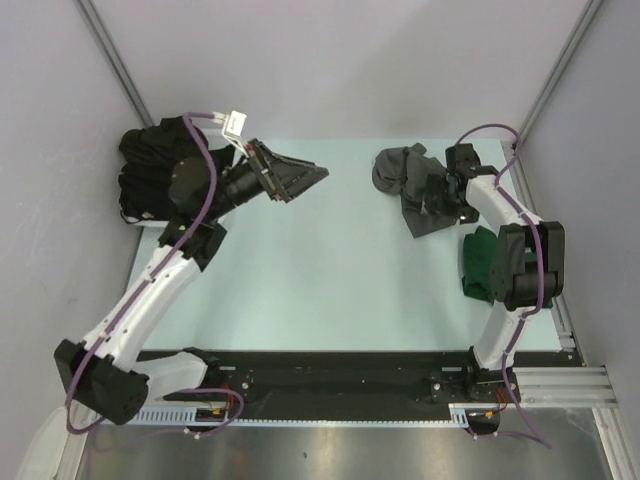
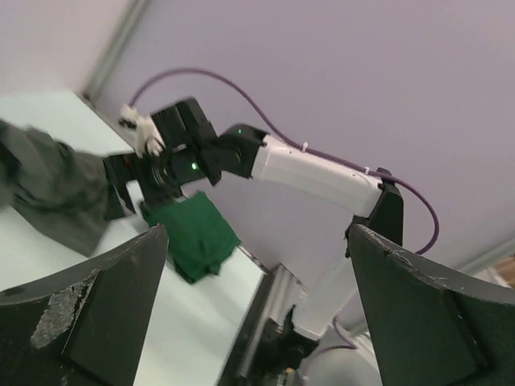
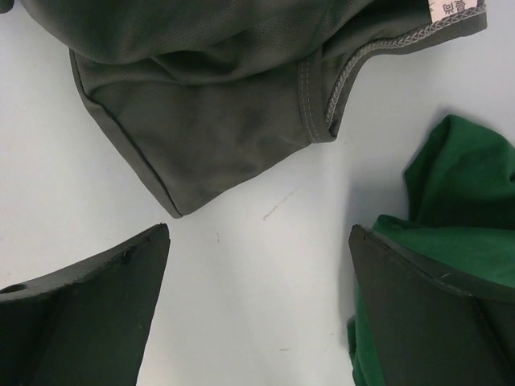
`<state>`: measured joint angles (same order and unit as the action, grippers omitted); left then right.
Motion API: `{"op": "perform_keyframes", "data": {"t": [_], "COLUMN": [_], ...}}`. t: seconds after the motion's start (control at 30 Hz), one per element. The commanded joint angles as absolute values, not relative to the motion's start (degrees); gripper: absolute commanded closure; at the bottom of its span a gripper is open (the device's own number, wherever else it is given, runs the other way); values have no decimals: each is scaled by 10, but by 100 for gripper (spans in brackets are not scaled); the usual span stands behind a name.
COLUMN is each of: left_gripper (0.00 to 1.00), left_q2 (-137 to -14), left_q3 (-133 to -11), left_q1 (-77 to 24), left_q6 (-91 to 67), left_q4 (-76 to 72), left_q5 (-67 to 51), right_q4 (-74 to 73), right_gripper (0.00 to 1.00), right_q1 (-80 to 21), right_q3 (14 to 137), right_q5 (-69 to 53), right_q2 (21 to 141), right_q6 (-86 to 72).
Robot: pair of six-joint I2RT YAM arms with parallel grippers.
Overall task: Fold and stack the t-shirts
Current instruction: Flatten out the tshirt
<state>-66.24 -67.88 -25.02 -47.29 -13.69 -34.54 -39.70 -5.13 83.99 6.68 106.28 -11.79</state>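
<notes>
Pale table (image 1: 330, 270), right hand (image 3: 259, 231) wide open, empty, just short of grey t-shirt (image 3: 217, 121), green t-shirt (image 3: 463, 209) beside, left hand (image 2: 256, 232) open, empty

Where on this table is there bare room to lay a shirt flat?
The wide middle of the table is bare, between the black t-shirts far left and the grey t-shirt and green t-shirt at right. The right side is crowded.
</notes>
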Motion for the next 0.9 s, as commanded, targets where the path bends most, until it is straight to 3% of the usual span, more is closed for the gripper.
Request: {"op": "perform_keyframes", "data": {"t": [0.0,0.17,0.33,0.7,0.87], "left_gripper": [1,0,0,1,1], "left_q2": [-697,-642,-675,-672,-671], "left_q3": [-634,-579,-648,-668,-671], "left_q1": [-250,-251,-249,-249,-249], "left_q6": [-591,-521,-417,-388,-382], "left_q4": [-247,-244,-112,-57,-46], "left_q5": [-392,-295,-347,-318,-323], "right_q4": [-391,-389,-384,-411,-413], "right_gripper": [1,0,0,0,8], "right_q1": [-53,-51,-48,-35,-24], "right_q3": [836,837,845,910,916], "right_q5": [69,78,88,70,64], "right_q2": [1039,1045,1062,1143,1154], "right_q6": [-116,-110,-97,-87,-86]}}
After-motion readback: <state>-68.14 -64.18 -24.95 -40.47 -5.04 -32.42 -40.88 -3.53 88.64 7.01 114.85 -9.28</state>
